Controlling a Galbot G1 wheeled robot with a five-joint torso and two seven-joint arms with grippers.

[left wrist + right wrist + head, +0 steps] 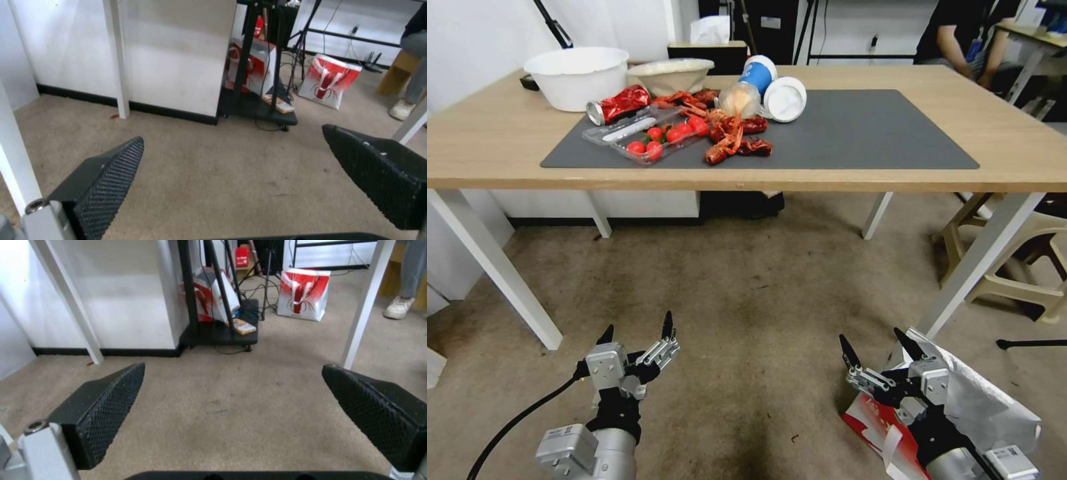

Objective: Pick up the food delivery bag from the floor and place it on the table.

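Note:
The food delivery bag (987, 400) lies tipped on the floor (747, 280) at the lower right, white with a red side panel and a white handle. My right gripper (875, 340) hovers open by its far-left edge, and the arm covers part of the bag. In the right wrist view the right gripper (234, 366) has its fingers spread wide over bare carpet. My left gripper (637, 327) hangs open over the floor at the lower left, holding nothing, and the left gripper (233, 133) faces the carpet. The table (494, 147) with its dark grey mat (860, 133) stands ahead.
Bowls (577, 77), a tomato tray (647, 137), crayfish (734, 133) and cups (784, 99) crowd the mat's left half. White table legs (494, 267) flank the floor space. A beige stool (1014, 253) stands right. A black cart (218, 333) and another red-and-white bag (302, 295) sit beyond.

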